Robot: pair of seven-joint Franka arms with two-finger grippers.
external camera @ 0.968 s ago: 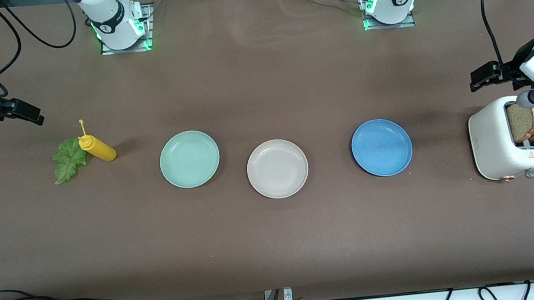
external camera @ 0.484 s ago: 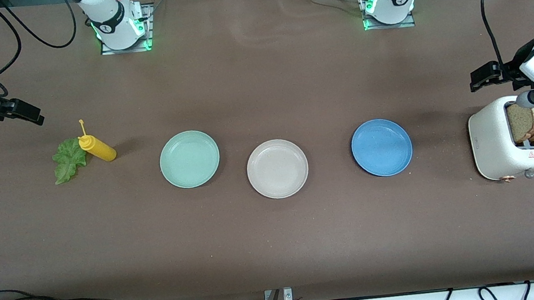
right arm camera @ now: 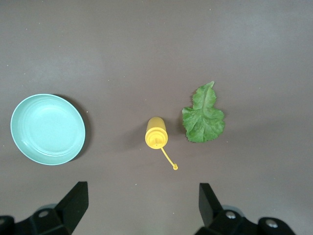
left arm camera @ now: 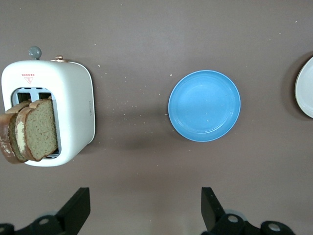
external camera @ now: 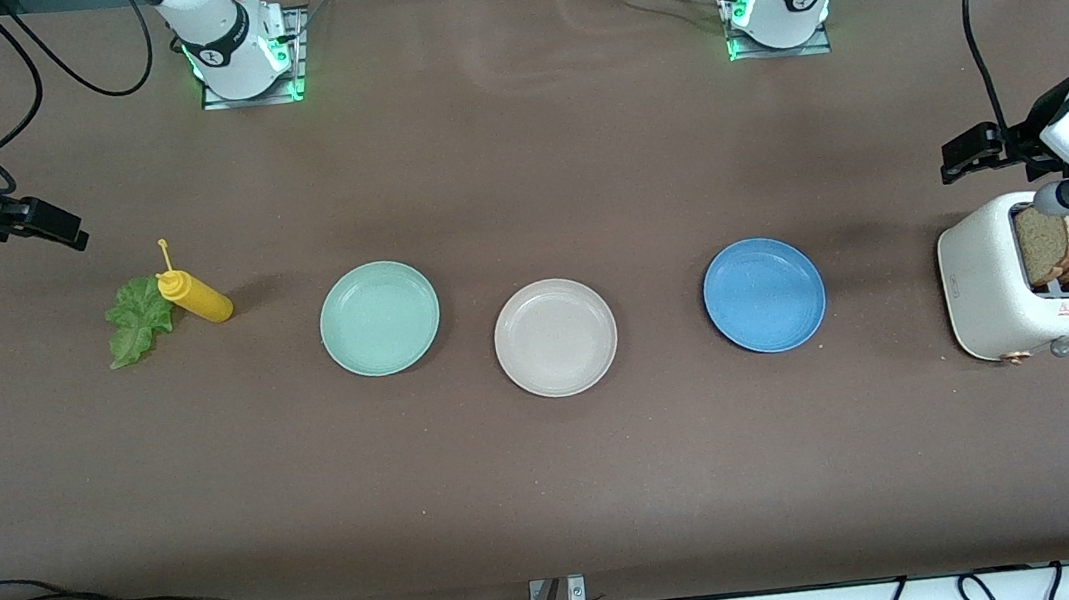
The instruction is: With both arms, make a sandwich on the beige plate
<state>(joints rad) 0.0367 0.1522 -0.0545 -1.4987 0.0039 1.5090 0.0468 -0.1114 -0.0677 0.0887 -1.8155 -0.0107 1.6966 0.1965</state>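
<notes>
Hardly any readable text. On the white toaster (external camera: 996, 288), a small red triangular warning sign (external camera: 1064, 310) with tiny print beneath, on its top beside the slots; also visible in the left wrist view as a red mark (left arm camera: 28, 77), letters too small to make out. On the toaster's side, a faint grey mark (left arm camera: 90, 108), possibly a brand logo, not legible. Round emblems on both arm bases (external camera: 210, 57) (external camera: 800, 0), unreadable.
</notes>
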